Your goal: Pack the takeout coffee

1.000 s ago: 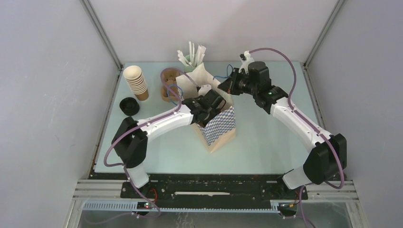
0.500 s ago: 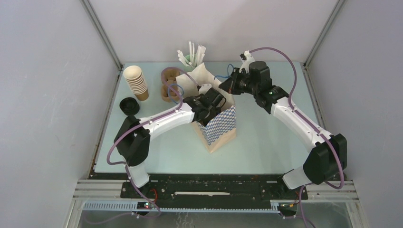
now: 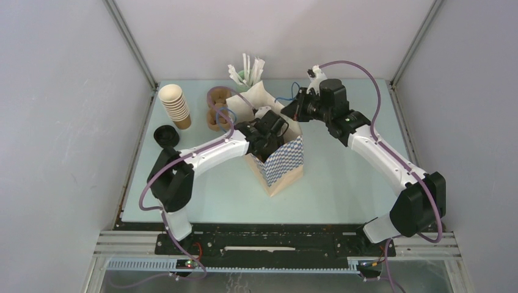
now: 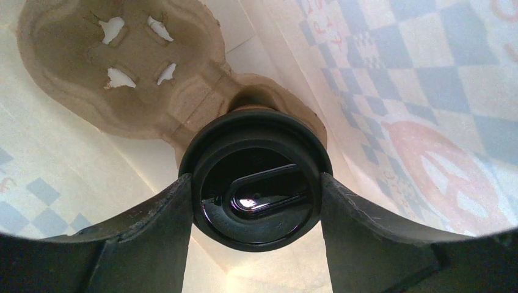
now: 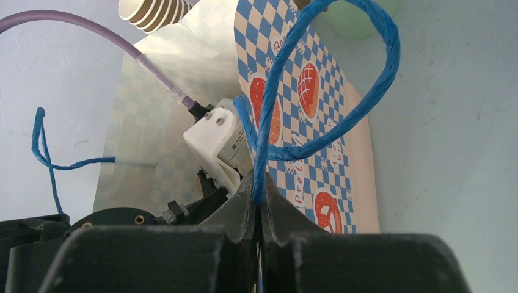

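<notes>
In the left wrist view my left gripper [image 4: 255,201] is shut on the black lid of a takeout coffee [image 4: 256,146], down inside the paper bag [image 4: 427,79]. The cup stands at one pocket of a brown pulp cup carrier [image 4: 122,73]; the other pocket is empty. From above, the left gripper [image 3: 264,133] reaches into the open blue-checked bag [image 3: 284,163]. My right gripper [image 5: 258,190] is shut on the bag's blue rope handle [image 5: 330,61] and holds it up at the bag's far right side [image 3: 294,110].
A stack of lidless brown cups [image 3: 174,105] and a loose black lid [image 3: 165,135] stand at the back left. A green holder with white stirrers [image 3: 247,73] is behind the bag. Brown cardboard pieces [image 3: 214,116] lie left of the bag.
My left gripper has shifted slightly farther into the bag with the coffee. The right arm and the bag handle have stayed in place.
</notes>
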Motion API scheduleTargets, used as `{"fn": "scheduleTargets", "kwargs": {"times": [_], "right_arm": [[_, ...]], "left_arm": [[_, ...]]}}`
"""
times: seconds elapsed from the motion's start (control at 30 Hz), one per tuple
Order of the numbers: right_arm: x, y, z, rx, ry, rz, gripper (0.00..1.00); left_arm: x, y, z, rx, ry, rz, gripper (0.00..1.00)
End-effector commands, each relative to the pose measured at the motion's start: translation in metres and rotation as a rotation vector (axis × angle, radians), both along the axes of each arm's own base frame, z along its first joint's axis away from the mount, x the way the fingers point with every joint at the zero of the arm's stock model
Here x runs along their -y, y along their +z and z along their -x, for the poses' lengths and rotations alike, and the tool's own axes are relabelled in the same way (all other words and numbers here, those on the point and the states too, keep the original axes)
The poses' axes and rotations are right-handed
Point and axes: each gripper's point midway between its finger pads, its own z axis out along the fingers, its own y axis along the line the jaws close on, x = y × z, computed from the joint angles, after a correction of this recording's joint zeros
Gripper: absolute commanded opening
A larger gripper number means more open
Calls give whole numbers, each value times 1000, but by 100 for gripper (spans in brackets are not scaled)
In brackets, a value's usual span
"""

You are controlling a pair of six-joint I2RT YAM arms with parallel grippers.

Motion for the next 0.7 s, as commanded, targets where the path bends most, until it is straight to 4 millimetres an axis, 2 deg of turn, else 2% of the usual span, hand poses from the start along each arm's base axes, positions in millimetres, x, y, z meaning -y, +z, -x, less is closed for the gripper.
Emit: {"fn": "scheduleTargets", "kwargs": {"times": [0.0, 0.2, 0.3, 0.4, 0.5, 0.67], "right_arm": [[-6, 33, 2, 103, 28, -43, 5], [-6, 31, 3, 99, 28, -32, 5], [-7, 33, 4, 104, 31, -35, 5], [-6, 34, 5, 109, 31, -34, 5], [-5, 37, 7, 116, 32, -32, 5], [0, 47, 8, 140, 22, -40, 5]], "left_arm": [[-24, -118, 88, -450, -69, -132, 0], [-29, -134, 94, -487, -71, -157, 0], [-32, -131, 90, -468, -80, -181, 0], [-33, -103, 70, -372, -85, -205, 0], [-25, -70, 54, -300, -105, -182, 1], [-12, -16, 33, -194, -134, -142, 17]]}}
